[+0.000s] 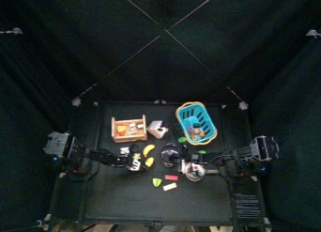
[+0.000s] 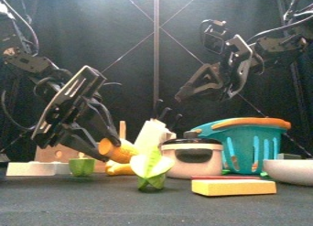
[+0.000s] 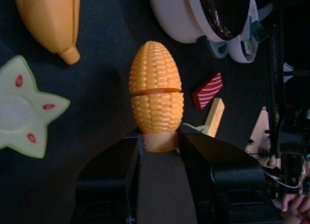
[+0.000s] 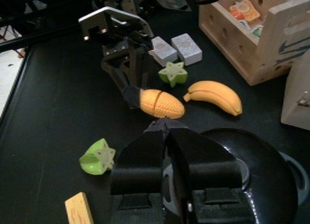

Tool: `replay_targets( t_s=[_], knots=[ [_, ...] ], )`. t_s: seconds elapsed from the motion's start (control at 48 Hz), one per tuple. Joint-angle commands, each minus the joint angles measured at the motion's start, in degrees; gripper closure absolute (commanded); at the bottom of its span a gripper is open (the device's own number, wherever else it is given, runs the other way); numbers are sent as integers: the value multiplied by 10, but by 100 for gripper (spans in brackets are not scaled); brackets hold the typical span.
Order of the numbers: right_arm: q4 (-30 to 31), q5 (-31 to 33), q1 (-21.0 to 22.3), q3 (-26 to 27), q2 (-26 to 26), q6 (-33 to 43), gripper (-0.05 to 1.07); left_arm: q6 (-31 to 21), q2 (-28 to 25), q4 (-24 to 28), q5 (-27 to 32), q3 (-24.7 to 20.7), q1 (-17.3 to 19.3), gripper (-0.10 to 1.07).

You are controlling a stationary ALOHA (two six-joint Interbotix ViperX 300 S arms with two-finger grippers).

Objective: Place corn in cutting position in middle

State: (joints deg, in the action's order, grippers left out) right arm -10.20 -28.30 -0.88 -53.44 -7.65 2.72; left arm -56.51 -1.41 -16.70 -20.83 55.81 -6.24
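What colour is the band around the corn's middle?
Orange, crossing the yellow corn; the left wrist view shows it best.

So from above, the corn [image 1: 146, 158] is sitting around the middle of the table [image 1: 113, 203], with the left tool [image 3: 159, 148] closing around its near end and the banana [image 4: 219, 96] lying just beside it. The wooden crate [image 1: 129, 129] is standing behind them toward the back left, and the basket [image 1: 197, 123] is sitting back right of it. The pot [image 2: 195, 158] is resting right of the corn, under the right tool [image 1: 198, 166]. A flat block [image 2: 232, 187] is lying at the front, right of the small green piece [image 2: 152, 182].
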Motion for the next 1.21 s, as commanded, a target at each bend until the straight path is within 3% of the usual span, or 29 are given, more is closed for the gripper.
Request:
replay_targets(
  t_s=[0.0,0.354,0.917,1.188],
  knots=[
    [1,-2,2,13,-5,-1,72,20,3,-40,-9,-6,-14,32],
    [4,19,3,25,7,-1,72,57,-3,-107,-41,-9,-33,8],
    [-5,103,-18,68,38,3,72,64,18,-112,-121,29,-34,7],
    [-45,124,-23,84,62,0,72,138,76,-74,-142,50,-19,7]
  ],
)
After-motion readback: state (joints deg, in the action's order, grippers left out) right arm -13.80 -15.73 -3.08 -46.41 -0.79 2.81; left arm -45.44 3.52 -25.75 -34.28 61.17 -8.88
